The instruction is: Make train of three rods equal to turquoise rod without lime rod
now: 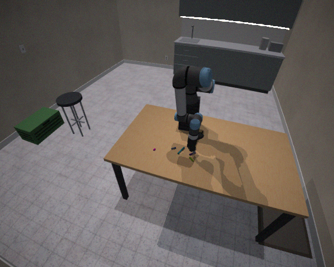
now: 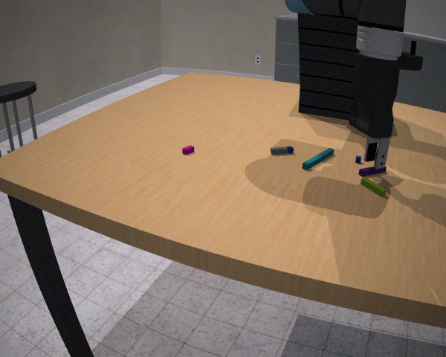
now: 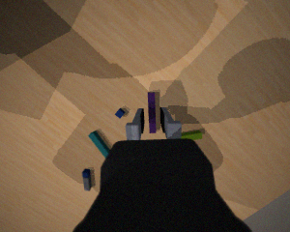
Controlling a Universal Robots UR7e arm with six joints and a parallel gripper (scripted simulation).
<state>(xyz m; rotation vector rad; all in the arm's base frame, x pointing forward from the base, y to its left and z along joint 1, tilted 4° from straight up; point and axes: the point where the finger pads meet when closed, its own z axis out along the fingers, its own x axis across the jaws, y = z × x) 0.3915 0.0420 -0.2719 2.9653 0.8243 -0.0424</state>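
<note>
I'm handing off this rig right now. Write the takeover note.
Gripper: open, low over the table, fingers either side of the purple rod, not clamped.
Rods: grey rod with a blue rod at its end; turquoise rod to their right; second blue rod loose; lime rod close to purple; magenta rod far left.
Done: grey plus blue look joined.
Left: grasp purple, lay it in line with them, let go.

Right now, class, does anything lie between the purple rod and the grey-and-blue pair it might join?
Yes. The turquoise rod lies on the table between the purple rod and the grey-and-blue pair, across a straight path. Nothing separates the pincer from the purple rod: its open fingers straddle it.
</note>
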